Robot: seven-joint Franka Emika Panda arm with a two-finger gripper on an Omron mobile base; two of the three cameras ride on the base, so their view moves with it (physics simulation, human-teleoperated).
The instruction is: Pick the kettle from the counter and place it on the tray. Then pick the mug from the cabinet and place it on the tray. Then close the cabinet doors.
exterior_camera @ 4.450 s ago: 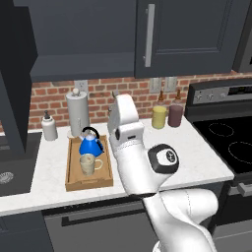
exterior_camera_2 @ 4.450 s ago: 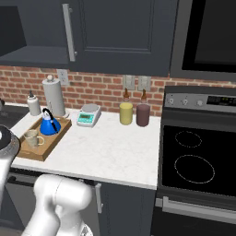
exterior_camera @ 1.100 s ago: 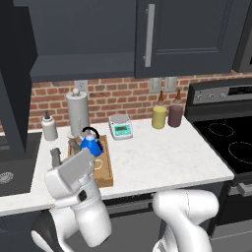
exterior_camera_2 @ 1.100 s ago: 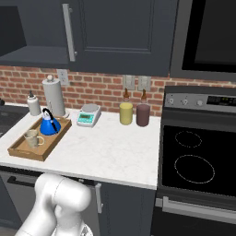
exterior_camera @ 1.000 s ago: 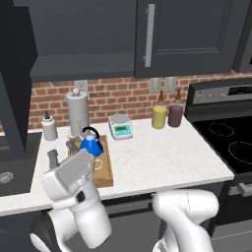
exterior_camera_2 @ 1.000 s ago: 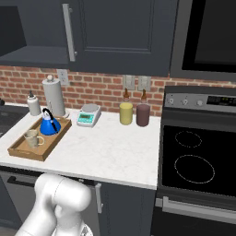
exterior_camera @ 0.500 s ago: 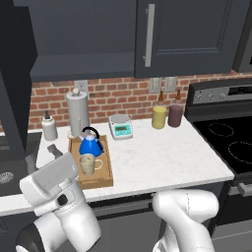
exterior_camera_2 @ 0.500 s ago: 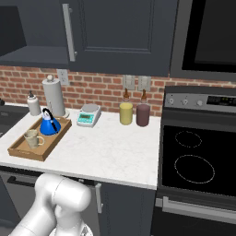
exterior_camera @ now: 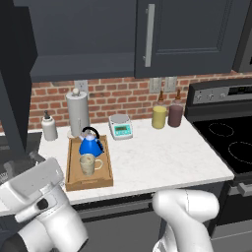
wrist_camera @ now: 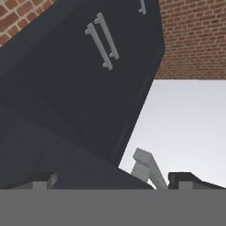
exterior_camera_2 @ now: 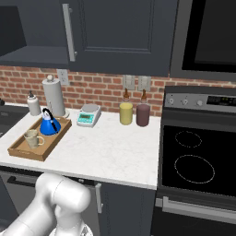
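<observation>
Two of the task's things share the rectangular light-brown wooden tray (exterior_camera: 74, 181) on the white marbled tabletop (exterior_camera: 162, 157): the small bright-blue cone-shaped kettle with its black arched handle (exterior_camera: 91, 144) stands at the tray's far end, and the small beige speckled mug (exterior_camera: 88, 164) stands just in front of it, close by, with bare tray floor nearer the front edge. Behind the tray, against the red brick wall, rise a tall grey cylinder with a ball top (exterior_camera: 77, 114) and, to its left, a small white bottle (exterior_camera: 48, 126). To the right of the tray sit a small white kitchen scale (exterior_camera: 121, 127), then a yellow jar (exterior_camera: 159, 116) and a dark-red jar (exterior_camera: 175, 114) side by side, near the black stove (exterior_camera: 231, 142). Above, the dark grey-blue cabinet door with a long vertical silver bar handle (exterior_camera: 149, 35) lies flat against the wall cabinet, while another dark door (exterior_camera: 14, 83) stands swung out at the far left of the left base view. The hand (wrist_camera: 110, 177) has its two dark tips spread as wide as they go, with nothing between them, facing a dark panelled surface with silver bar handles (wrist_camera: 102, 40).
</observation>
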